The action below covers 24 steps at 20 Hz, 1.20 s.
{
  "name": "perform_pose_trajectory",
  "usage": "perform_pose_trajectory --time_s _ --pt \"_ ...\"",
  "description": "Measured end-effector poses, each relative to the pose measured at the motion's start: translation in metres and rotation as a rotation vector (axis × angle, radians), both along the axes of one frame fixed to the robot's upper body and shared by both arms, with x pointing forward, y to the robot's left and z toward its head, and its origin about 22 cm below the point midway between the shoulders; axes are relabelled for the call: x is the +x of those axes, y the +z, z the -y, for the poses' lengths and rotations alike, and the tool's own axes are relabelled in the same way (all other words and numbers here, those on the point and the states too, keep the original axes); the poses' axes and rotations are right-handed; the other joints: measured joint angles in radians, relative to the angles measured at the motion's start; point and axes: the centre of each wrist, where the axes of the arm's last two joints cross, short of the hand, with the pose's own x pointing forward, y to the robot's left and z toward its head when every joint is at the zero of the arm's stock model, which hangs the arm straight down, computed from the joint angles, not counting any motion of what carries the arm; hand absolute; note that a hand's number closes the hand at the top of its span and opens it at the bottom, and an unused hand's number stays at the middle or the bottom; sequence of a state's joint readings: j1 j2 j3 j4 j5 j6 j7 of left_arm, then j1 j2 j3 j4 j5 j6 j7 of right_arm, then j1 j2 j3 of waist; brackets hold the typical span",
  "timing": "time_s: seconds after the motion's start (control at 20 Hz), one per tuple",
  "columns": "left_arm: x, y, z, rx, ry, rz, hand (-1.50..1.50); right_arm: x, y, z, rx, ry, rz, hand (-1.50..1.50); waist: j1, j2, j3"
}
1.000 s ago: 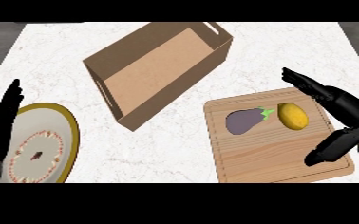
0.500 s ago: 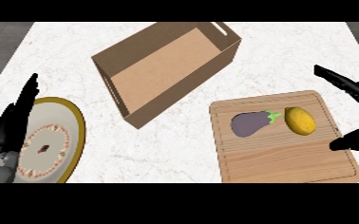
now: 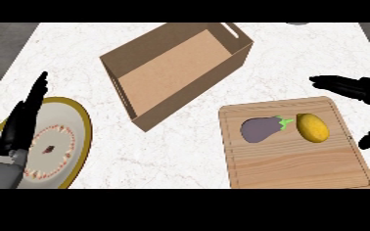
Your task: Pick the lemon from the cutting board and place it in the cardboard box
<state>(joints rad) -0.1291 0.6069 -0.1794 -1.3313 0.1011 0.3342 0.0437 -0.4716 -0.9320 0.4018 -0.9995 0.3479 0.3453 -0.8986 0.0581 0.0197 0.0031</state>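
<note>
**Right hand apart from lemon; box unfilled**

Head view: right hand is seen at the right edge, fingers straight and spread, touching nothing. Lemon lies on the cutting board, beside an eggplant. Cardboard box stands upper centre. Left hand, fingers straight, rests over a plate.

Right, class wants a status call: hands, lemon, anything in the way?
Right hand open beside the cutting board, holding nothing. Left hand open over the plate. Lemon on board, beside the eggplant. Cardboard box empty.
</note>
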Motion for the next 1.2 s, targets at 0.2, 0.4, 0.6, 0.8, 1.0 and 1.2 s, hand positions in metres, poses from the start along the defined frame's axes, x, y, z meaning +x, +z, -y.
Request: perform_pose_trajectory --time_s 0.2,0.4,0.6,0.8,1.0,1.2 --pt "0.001 -0.004 -0.001 0.004 0.011 -0.007 0.00 0.012 -0.008 -0.011 -0.130 0.064 -0.021 -1.50 -0.007 -0.004 -0.001" --pt "0.001 -0.007 -0.009 0.010 0.021 -0.011 0.00 0.029 -0.015 -0.025 -0.206 0.104 -0.039 -1.50 -0.017 -0.008 -0.002" --pt "0.003 -0.004 -0.011 0.008 0.035 -0.016 0.00 0.041 -0.022 -0.034 -0.258 0.124 -0.040 -1.50 -0.029 -0.012 -0.002" --pt "-0.003 -0.010 -0.011 0.014 0.040 -0.016 0.00 0.047 -0.037 -0.048 -0.269 0.150 -0.041 -1.50 -0.035 -0.015 -0.002" --pt "0.000 -0.009 -0.013 0.008 0.044 -0.018 0.00 0.051 -0.042 -0.046 -0.288 0.154 -0.044 -1.50 -0.040 -0.015 -0.002" --pt "0.001 -0.011 -0.015 0.006 0.054 -0.022 0.00 0.050 -0.050 -0.048 -0.277 0.166 -0.051 -1.50 -0.045 -0.016 -0.003"
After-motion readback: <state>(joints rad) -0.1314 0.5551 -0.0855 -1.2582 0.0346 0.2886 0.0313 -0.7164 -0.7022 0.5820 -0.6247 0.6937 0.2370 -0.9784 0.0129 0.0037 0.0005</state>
